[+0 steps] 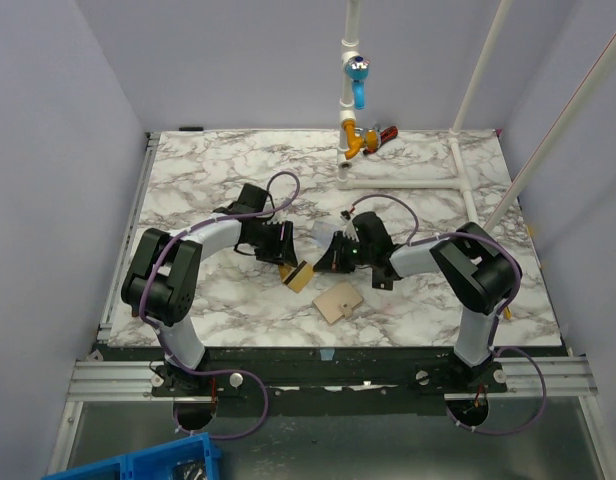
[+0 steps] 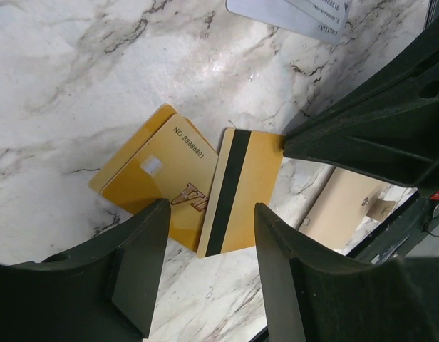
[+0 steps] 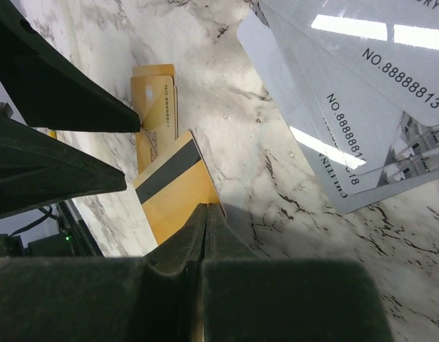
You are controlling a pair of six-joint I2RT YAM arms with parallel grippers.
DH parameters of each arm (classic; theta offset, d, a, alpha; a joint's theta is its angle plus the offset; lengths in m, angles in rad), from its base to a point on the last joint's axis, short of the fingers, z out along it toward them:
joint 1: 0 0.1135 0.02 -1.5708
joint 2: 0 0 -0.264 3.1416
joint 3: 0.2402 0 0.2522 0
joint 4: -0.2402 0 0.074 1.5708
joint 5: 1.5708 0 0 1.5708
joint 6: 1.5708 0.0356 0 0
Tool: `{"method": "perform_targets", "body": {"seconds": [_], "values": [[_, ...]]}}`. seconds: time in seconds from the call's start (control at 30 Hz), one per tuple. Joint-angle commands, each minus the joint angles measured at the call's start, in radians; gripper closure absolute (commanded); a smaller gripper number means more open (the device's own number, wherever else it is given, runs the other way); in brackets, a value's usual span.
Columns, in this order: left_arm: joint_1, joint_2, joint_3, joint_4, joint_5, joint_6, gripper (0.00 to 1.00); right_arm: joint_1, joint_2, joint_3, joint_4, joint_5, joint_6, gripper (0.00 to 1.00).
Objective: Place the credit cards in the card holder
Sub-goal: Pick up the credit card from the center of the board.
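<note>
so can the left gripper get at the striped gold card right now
Likely yes: the left gripper is open and straddles the striped gold card, with nothing between them. The right gripper pinches only one corner.

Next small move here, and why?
Probably the right gripper should lift the striped card slightly, clear of the other gold cards. Its fingers look shut on that card's edge. The left gripper is open and straddles the card without gripping it. The holder lies apart, so the card must leave the table first.
</note>
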Motion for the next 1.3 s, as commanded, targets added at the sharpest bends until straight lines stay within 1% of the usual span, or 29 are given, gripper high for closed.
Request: {"method": "perform_targets", "body": {"seconds": [0.0,0.27,0.67,1.0,1.27], "values": [[-0.017,-0.026,0.023,-0.059,0.001,0.049,0.49,0.003,0.034,-0.064,-0.077,0.032,-0.024,0.99],[-0.052,-0.043,-0.034,-0.052,0.011,0.053,0.5,0.023,0.061,-0.077,-0.088,0.061,-0.034,0.99],[-0.058,-0.018,-0.024,-0.075,0.017,0.051,0.51,0.051,0.097,-0.088,-0.123,0.101,-0.048,0.99],[-0.059,0.002,0.008,-0.099,0.109,0.06,0.53,0.054,0.139,-0.088,-0.144,0.116,-0.041,0.99],[-0.058,0.002,0.013,-0.075,0.205,0.05,0.55,0.055,0.154,-0.102,-0.144,0.122,-0.031,0.99]]}}
